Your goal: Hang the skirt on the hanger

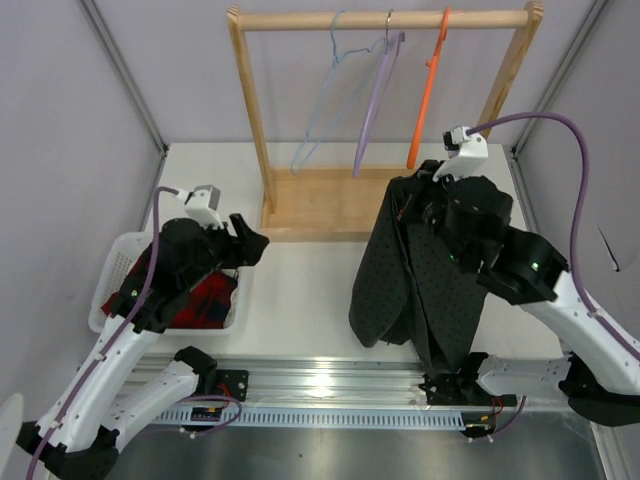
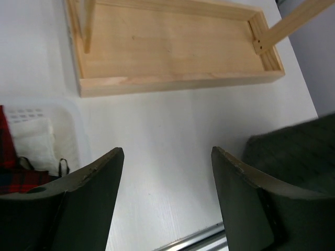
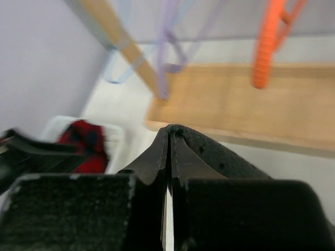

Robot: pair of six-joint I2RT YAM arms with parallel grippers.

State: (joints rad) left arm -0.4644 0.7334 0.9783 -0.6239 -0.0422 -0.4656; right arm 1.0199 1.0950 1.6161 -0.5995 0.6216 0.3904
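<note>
R gripper (image 3: 168, 142) clamped on skirt (image 1: 400, 270) top edge, held high so the cloth drapes free for hanging. L gripper (image 2: 167, 157) jaws apart, empty. Blue hanger (image 1: 322, 100) on rack (image 1: 254, 110), 11 o'clock of skirt.

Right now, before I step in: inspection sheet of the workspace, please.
Surface: white table, metal rail along its near edge.
Job's things: dark charcoal dotted cloth skirt hangs from the right gripper; pale light-blue wire hanger on the wooden rack's top bar, bare.
Clutter: lilac-purple hanger and orange hanger on that bar; white plastic basket holding a red-and-navy plaid garment.
Grippers: left gripper open, holding nothing, near the basket; right gripper shut on the skirt.
Cables: purple cable along each arm, the right one looping high.
Surroundings: pale enclosure walls; nothing else seen.
</note>
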